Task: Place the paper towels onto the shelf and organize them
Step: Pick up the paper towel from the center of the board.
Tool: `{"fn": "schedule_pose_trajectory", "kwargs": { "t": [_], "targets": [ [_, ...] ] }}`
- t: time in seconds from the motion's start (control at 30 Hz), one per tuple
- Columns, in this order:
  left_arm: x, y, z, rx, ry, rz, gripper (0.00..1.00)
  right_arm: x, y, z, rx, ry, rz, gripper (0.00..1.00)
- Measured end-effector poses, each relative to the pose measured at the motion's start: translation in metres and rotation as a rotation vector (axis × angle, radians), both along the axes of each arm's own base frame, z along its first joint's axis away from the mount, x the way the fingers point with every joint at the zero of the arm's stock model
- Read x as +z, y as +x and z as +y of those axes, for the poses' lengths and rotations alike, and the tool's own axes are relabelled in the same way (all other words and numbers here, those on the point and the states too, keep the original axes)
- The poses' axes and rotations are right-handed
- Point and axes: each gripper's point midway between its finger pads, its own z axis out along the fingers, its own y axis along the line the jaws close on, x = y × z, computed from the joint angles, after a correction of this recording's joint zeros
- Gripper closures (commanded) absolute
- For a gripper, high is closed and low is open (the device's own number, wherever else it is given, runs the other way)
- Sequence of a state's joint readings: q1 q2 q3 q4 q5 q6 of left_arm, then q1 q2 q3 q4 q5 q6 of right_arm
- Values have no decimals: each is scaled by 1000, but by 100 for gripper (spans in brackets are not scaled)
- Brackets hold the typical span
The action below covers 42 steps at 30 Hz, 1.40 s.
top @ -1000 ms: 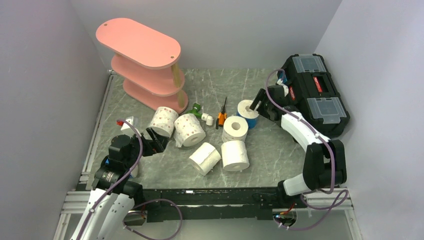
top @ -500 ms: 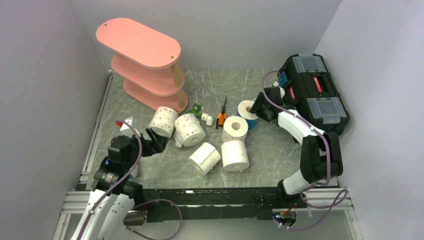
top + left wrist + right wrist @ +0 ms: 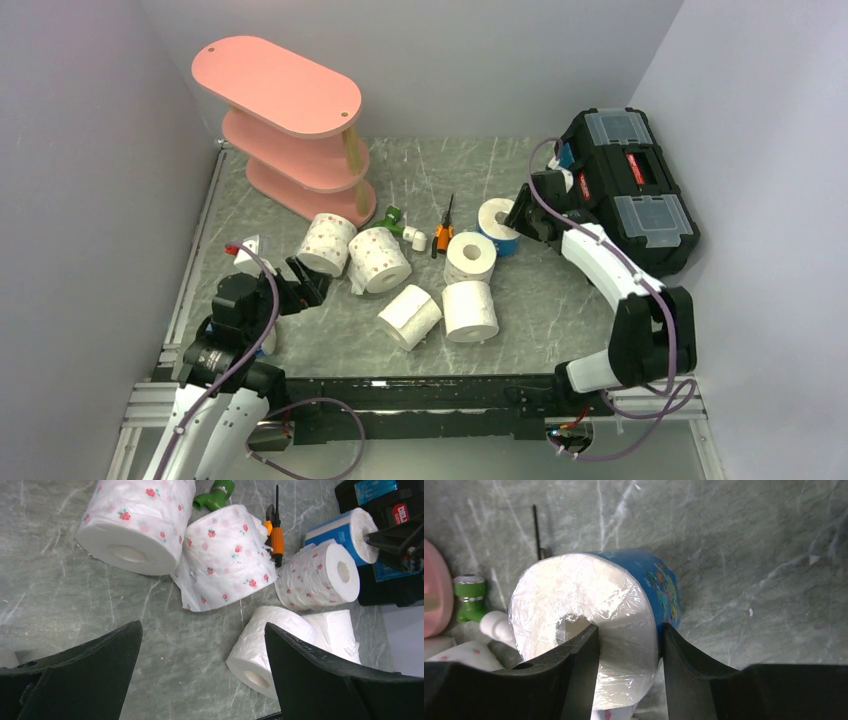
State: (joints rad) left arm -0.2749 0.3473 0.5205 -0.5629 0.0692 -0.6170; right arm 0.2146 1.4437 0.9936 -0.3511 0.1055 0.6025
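Note:
The pink three-tier shelf (image 3: 290, 130) stands at the far left. Several paper towel rolls lie mid-table: pink-dotted ones (image 3: 327, 243) (image 3: 378, 260) (image 3: 470, 256) and plain ones (image 3: 410, 316) (image 3: 470, 310). My right gripper (image 3: 516, 216) is shut on the blue-wrapped roll (image 3: 495, 222), one finger in its core and one outside its wall, as the right wrist view shows (image 3: 630, 630) on the roll (image 3: 589, 590). My left gripper (image 3: 300, 282) is open and empty, well above bare table just left of the dotted rolls (image 3: 202, 625). The left wrist view shows the dotted rolls (image 3: 135, 525) (image 3: 225, 555).
A black toolbox (image 3: 630, 185) stands at the far right, close behind the right gripper. An orange-handled screwdriver (image 3: 445, 228) and a green-and-white plastic tool (image 3: 403, 225) lie among the rolls. Another small white object (image 3: 252, 246) sits by the left arm. Walls close in the sides.
The right gripper closed on the blue roll, which shifted slightly right. The left gripper drew back a little toward its base.

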Motion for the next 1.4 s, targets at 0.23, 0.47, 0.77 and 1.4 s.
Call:
{"fn": "schedule_pose_trajectory", "kwargs": {
  "t": [0.23, 0.47, 0.77, 1.4],
  "targets": [
    [19, 3, 14, 74, 18, -40, 1, 72, -4, 25, 55, -28, -182, 65],
    [25, 5, 26, 139, 41, -50, 1, 122, -8, 57, 145, -28, -314, 65],
    [25, 5, 26, 148, 31, -47, 1, 144, 43, 94, 212, -31, -359, 66],
    [60, -9, 61, 328, 44, -65, 1, 171, -111, 251, 845, 101, -442, 64]
  ]
}}
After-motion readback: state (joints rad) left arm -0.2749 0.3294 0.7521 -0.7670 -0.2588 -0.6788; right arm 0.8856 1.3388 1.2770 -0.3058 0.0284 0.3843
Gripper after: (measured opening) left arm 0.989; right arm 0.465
